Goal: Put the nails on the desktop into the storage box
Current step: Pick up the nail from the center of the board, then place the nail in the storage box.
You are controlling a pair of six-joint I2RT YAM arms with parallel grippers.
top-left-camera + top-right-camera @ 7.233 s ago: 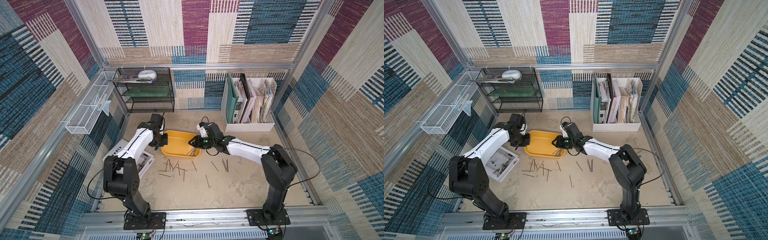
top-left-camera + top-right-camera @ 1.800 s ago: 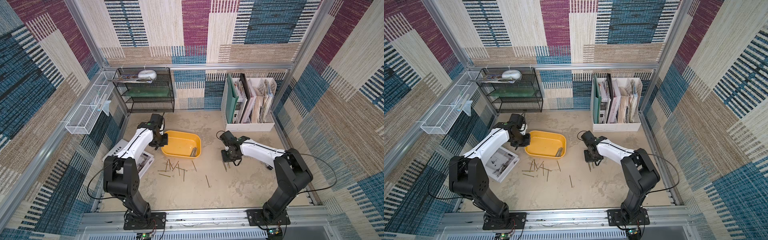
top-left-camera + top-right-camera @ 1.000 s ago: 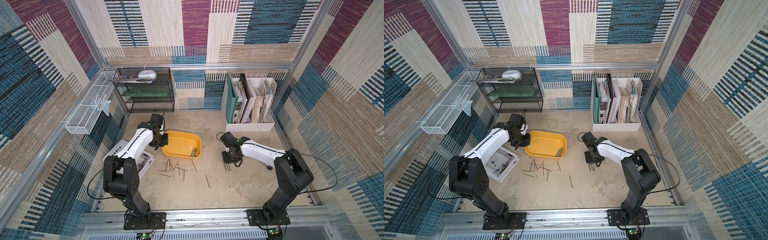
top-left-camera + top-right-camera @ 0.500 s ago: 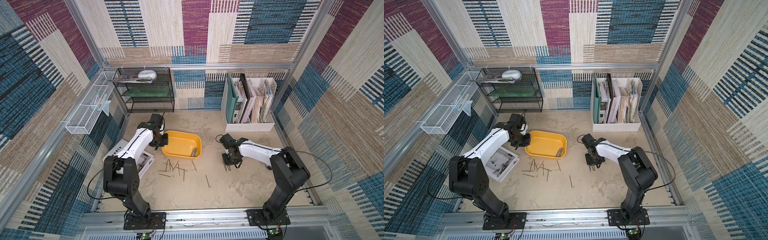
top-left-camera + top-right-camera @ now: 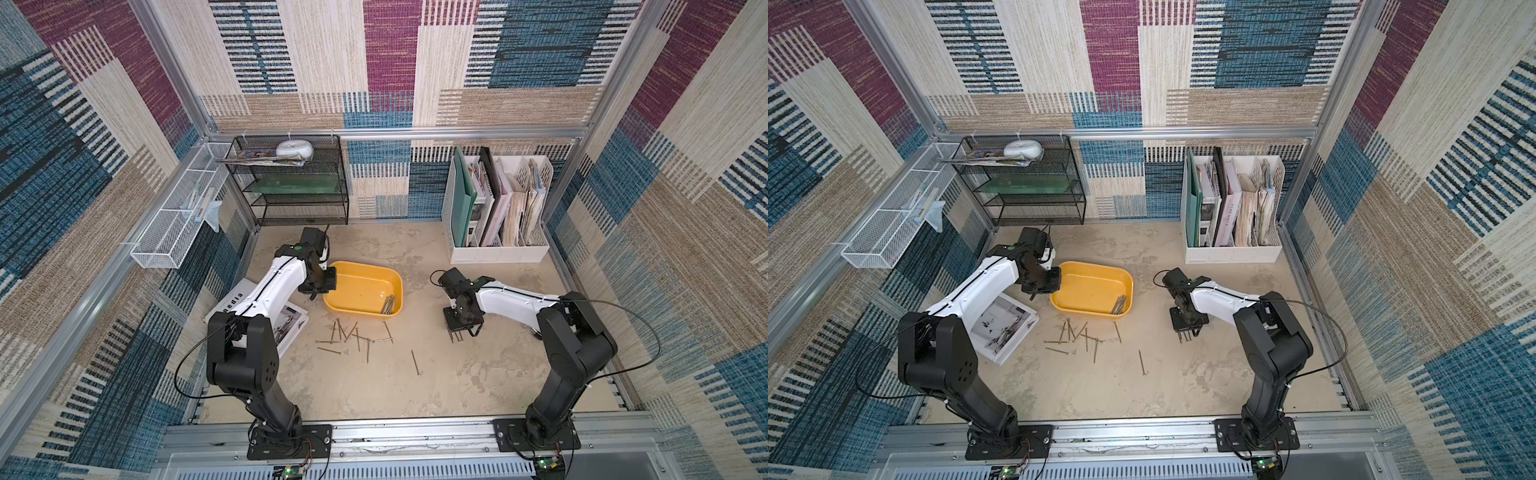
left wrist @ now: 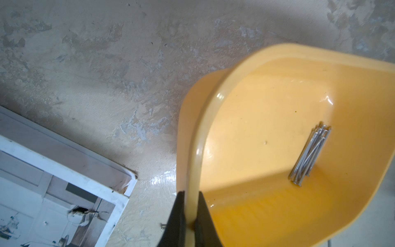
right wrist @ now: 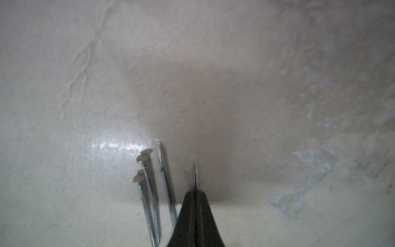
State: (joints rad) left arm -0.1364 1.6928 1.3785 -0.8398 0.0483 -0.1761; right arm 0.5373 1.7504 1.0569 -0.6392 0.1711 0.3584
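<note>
Pinched nail [image 7: 195, 177]: right wrist view only

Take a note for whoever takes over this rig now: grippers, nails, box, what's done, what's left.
Left gripper: shut on the storage box rim.
Right gripper: shut on one nail, down at the desktop; three nails lie beside it.
Done: a small bundle of nails in the box.
Left: the held nail, those three, the scattered pile near the box, a lone nail.
</note>
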